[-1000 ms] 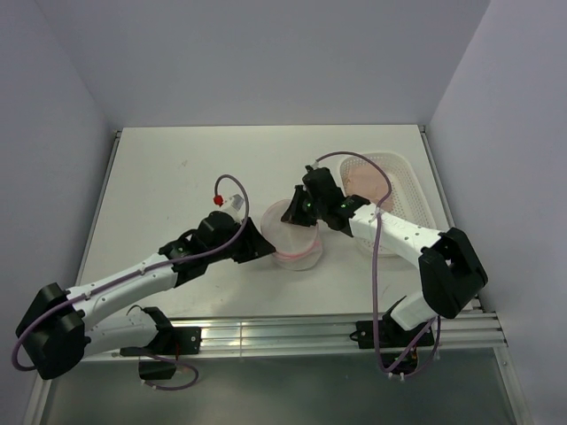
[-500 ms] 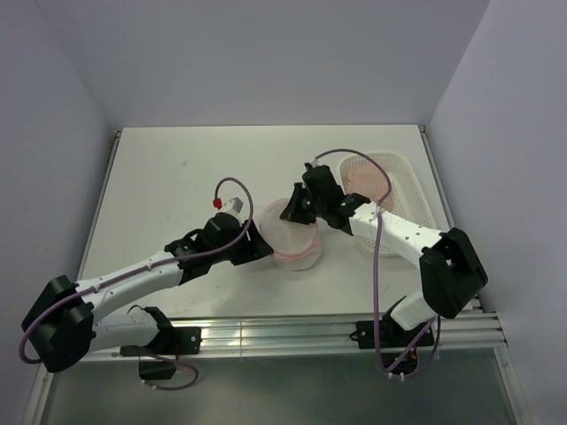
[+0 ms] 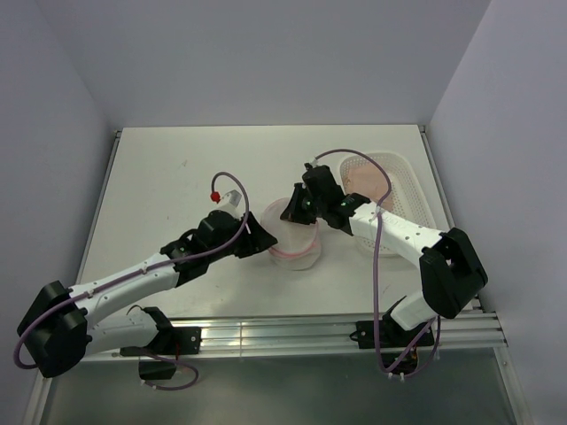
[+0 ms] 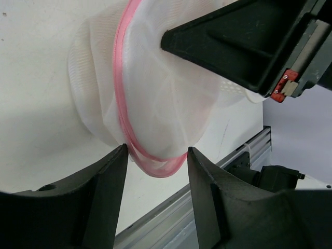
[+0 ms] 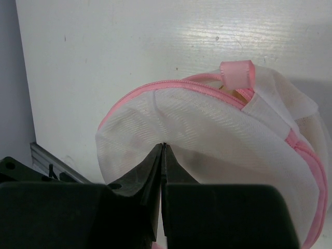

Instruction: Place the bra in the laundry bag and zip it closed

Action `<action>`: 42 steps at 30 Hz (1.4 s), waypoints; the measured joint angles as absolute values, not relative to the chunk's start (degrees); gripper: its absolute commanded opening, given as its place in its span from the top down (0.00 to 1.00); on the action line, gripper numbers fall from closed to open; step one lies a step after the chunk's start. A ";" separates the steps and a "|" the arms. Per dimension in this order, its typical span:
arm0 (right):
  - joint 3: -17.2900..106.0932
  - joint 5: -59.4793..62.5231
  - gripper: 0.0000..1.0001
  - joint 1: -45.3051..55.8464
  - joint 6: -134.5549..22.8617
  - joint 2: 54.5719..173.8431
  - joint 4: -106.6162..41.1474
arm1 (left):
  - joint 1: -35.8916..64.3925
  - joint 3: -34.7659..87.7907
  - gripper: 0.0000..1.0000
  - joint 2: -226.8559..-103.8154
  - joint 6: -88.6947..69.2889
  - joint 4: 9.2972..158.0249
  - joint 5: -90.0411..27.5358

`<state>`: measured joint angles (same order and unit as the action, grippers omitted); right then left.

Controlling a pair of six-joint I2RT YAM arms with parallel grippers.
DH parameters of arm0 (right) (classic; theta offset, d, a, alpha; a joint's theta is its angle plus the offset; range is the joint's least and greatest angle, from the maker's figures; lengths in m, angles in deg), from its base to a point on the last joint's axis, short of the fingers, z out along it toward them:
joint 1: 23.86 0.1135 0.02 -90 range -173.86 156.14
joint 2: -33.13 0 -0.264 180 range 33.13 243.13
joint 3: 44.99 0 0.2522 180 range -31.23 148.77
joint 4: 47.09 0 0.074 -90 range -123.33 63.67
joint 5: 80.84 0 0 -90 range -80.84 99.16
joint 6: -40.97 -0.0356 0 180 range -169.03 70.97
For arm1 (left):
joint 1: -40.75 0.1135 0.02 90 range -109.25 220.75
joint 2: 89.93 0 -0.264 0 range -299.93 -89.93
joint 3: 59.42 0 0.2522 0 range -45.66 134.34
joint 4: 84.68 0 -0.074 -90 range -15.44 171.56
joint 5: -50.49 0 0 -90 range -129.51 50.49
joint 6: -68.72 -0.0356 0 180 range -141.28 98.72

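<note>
From above: meets the laundry bag point(image 3: 295, 243) on the table point(image 3: 177, 177) from two sides, with the left gripper point(image 3: 263, 241) at its near-left edge and the right gripper point(image 3: 295, 212) over its far edge. Leaves a white basket point(image 3: 390, 157) behind the right wrist.

On the left wrist: stands partly open astride the pink zipper rim point(image 4: 150, 165), gripping nothing visibly.

On the right wrist: pinches a fold of white mesh between fully closed fingers point(image 5: 150, 171), a ribbon loop point(image 5: 236, 71) just beyond the tips. Cannot confirm the bra is inside; hints at something tan under that loop.

Looks light, limp and slippery, likely to crumple or slide when pushed. Favours a hold on the stiffer zipper rim over loose mesh.
</note>
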<state>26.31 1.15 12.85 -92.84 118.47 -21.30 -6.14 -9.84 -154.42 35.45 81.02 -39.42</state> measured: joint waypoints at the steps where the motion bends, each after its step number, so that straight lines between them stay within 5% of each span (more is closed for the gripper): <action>1: 26.31 1.15 0.94 12.85 -92.84 118.47 -21.30 | -6.14 -9.84 0.45 -154.40 35.51 81.50 -39.42; 19: 26.15 1.15 0.94 12.85 -92.84 118.12 -21.28 | -6.14 -9.54 0.49 -160.39 36.74 82.64 -39.98; 25: 26.07 1.20 0.94 12.85 -92.84 117.35 -21.23 | -6.14 -8.66 0.62 -160.91 36.91 82.75 -40.75; 33: 25.85 1.63 0.87 12.85 -92.82 116.35 -20.53 | -6.14 -7.79 0.99 -160.95 36.93 82.53 -41.34; 37: 25.41 2.75 0.72 12.85 -92.71 112.37 -18.33 | -6.14 -6.33 1.00 -161.37 36.65 82.36 -41.71; 42: 24.32 4.45 0.66 12.79 -92.54 104.02 -16.84 | -5.62 -5.78 1.00 -161.92 36.65 82.29 -41.62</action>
<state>24.32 4.45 12.79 -92.54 104.02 -16.84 -5.62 -5.78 -161.92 36.65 82.29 -41.62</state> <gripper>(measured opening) 0.338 0.039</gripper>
